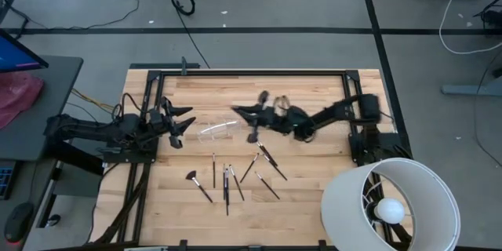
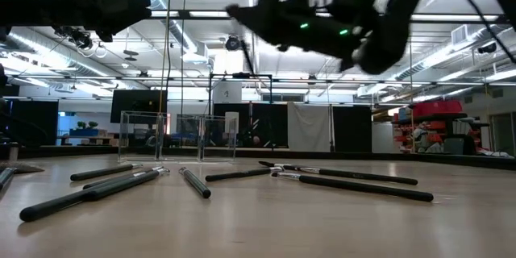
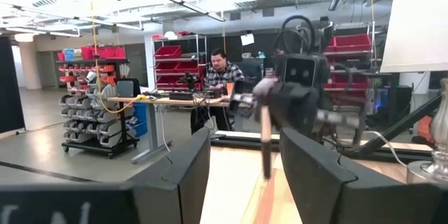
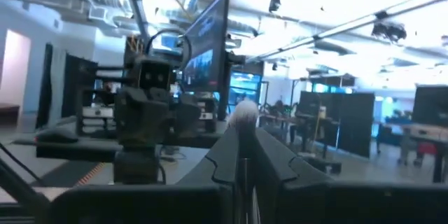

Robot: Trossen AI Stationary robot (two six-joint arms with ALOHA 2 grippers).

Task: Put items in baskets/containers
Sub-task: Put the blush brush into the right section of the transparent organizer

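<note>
A pale wooden table (image 1: 314, 204) carries loose thin dark-handled makeup brushes (image 1: 227, 182) in front of a small clear plastic container (image 1: 217, 129). The right gripper (image 1: 239, 111) hangs above and beside the container, fingers clenched on one white-tipped brush (image 4: 243, 115). Released off-centre, it could glance off the glinting rim and roll away. The left gripper (image 1: 186, 122) waits nearby, fingers spread and empty.
</note>
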